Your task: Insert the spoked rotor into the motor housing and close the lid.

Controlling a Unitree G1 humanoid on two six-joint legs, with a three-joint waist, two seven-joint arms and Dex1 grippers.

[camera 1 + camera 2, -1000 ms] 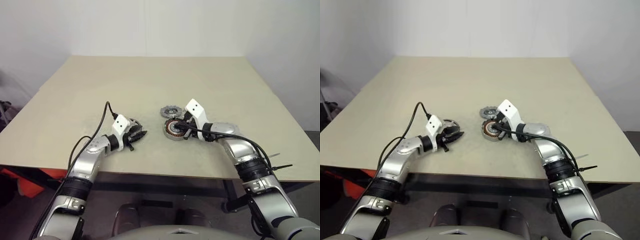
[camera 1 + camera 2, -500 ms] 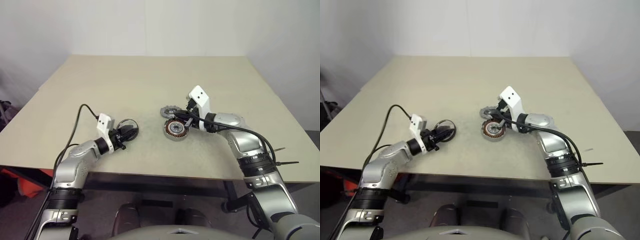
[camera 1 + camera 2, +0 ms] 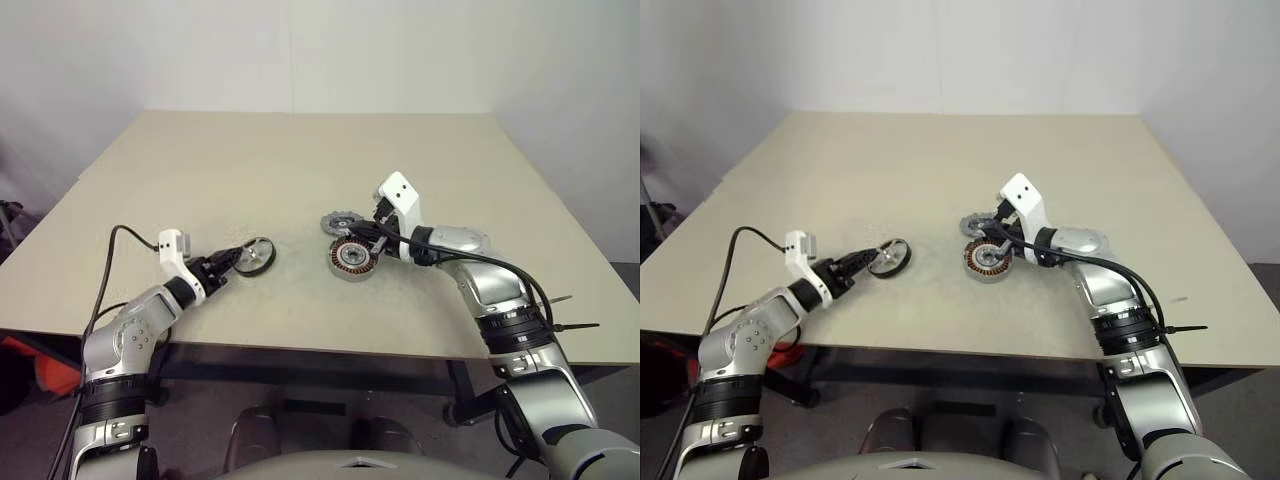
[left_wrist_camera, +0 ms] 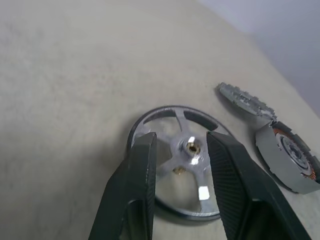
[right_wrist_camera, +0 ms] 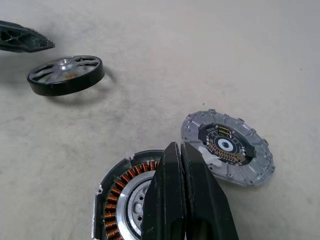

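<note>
Your left hand [image 4: 177, 150] hangs half open over the rotor [image 4: 177, 167] lying on the tabletop [image 3: 300, 160]; right hand [image 5: 178, 150] is closed, empty, above the housing [image 5: 122, 197].

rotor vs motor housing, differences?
The spoked rotor has open spokes and a dark smooth rim; the motor housing holds copper windings around a silver hub. The rotor lies alone by the left gripper, fingers open; the housing sits beside the notched lid, at the right gripper, fingers shut. Both are round and on the table.
</note>
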